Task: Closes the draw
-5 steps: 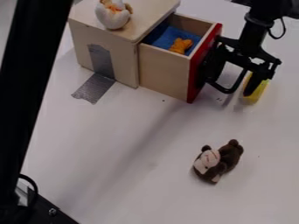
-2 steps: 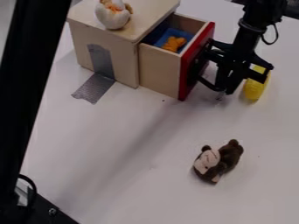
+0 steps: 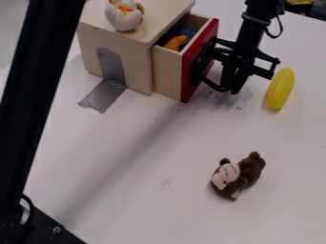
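The black gripper (image 3: pixel 219 78) stands against the outer side of the drawer's red front, its lower end just above the white table. The wooden drawer (image 3: pixel 168 71) is partly out of its box (image 3: pixel 137 62), by less than its full length. Inside the drawer lie an orange toy (image 3: pixel 176 43) and some blue cloth, partly hidden by the drawer's walls.
A plush toy in a white eggshell (image 3: pixel 124 18) sits on top of the box. Grey tape (image 3: pixel 104 96) runs from the box onto the table. A yellow object (image 3: pixel 280 89) lies right of the gripper, and a brown plush monkey (image 3: pixel 237 175) lies nearer the camera.
The gripper has moved left, and the red-fronted drawer has slid further into the box with it. Less of the blue cloth shows. More of the yellow object is uncovered.
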`<move>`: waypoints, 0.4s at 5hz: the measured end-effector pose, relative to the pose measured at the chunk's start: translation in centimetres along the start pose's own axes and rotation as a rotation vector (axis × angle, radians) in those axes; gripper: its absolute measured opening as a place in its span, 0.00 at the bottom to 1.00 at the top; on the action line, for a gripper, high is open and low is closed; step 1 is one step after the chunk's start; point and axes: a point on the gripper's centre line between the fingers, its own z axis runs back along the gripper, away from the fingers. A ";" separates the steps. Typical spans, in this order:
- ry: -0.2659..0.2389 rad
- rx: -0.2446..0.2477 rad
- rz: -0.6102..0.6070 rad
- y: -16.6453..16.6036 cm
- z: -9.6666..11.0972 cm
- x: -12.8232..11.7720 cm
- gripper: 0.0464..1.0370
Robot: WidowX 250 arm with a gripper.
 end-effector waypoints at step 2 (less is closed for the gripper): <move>0.028 0.003 0.018 0.6 -0.1 0.2 0.07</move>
